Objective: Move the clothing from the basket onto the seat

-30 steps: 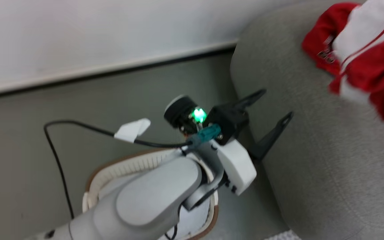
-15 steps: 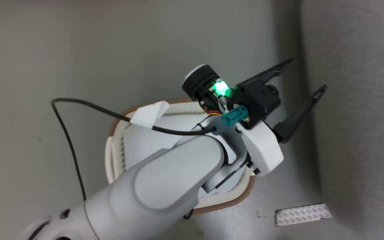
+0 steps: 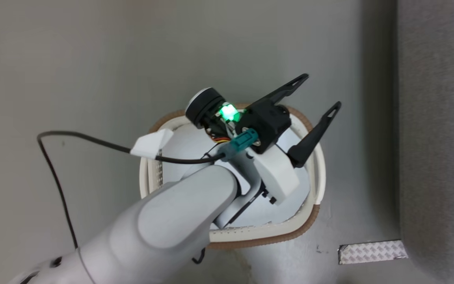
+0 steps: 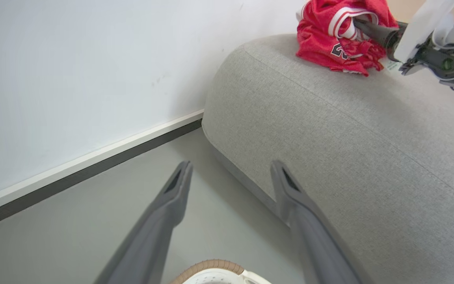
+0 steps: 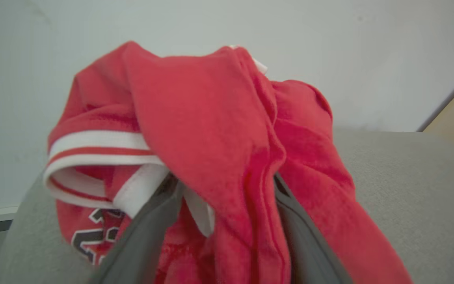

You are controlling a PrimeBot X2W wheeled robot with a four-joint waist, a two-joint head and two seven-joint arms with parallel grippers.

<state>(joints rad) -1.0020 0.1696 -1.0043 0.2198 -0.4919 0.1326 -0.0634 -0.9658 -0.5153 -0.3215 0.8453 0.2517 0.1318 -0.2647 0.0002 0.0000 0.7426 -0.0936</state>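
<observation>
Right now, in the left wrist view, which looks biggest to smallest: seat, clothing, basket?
1. Seat
2. Clothing
3. Basket, mostly cut off at the bottom edge, so its rank is unsure.

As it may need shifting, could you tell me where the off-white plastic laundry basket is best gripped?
Probably its brown-banded rim, from above: the basket stands upright, mouth up, so its thin wall can be pinched, inside and outside.

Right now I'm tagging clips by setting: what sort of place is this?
Likely an indoor home-style room, maybe staged: a grey upholstered seat beside a plain white wall with a baseboard, and a laundry basket on the grey floor.
</observation>
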